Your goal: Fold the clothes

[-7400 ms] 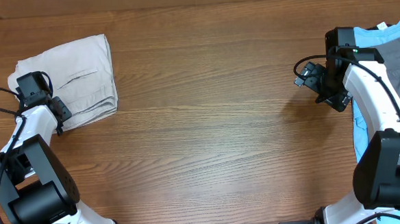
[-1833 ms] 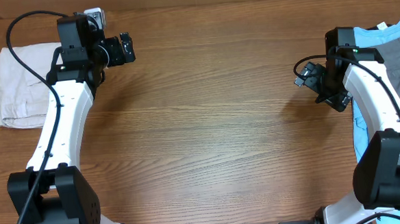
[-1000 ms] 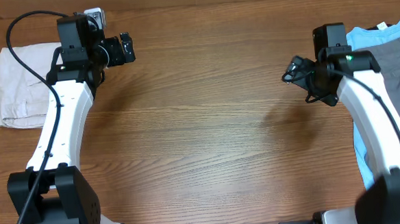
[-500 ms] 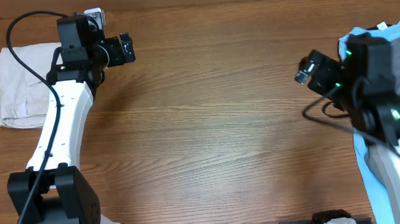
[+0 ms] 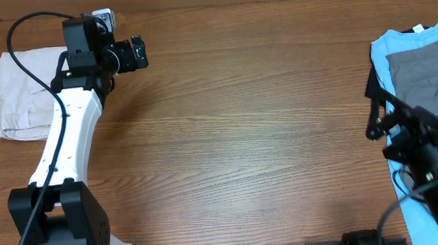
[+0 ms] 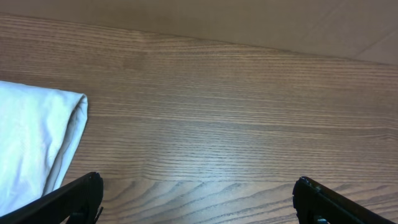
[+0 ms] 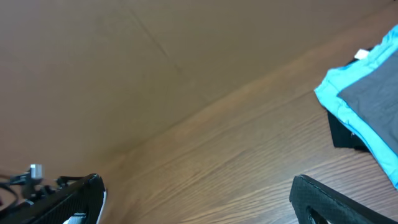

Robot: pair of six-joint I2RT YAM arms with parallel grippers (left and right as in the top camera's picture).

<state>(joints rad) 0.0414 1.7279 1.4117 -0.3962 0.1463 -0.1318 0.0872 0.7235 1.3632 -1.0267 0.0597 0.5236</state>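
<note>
Between the wide-spread jaws of the left gripper point(image 6: 197, 182), wrist view, only bare table point(image 6: 236, 112) showed; nothing was held. Just beyond the jaw at frame left lay a rounded folded edge of the clothes point(image 6: 31, 134), close to that jaw but not touching it, with the rest cut off by the frame edge. The right gripper point(image 7: 198, 183) was likewise fully parted and empty, over bare wood. Past it, upper right, lay a light-blue T-shirt point(image 7: 345, 102) with a grey garment point(image 7: 382, 102) on top, both cropped. Overhead, the clothes sat folded at the table's far left, behind the raised left gripper, well apart from the right arm point(image 5: 419, 146), which was motion-blurred, its jaws unreadable there.
</note>
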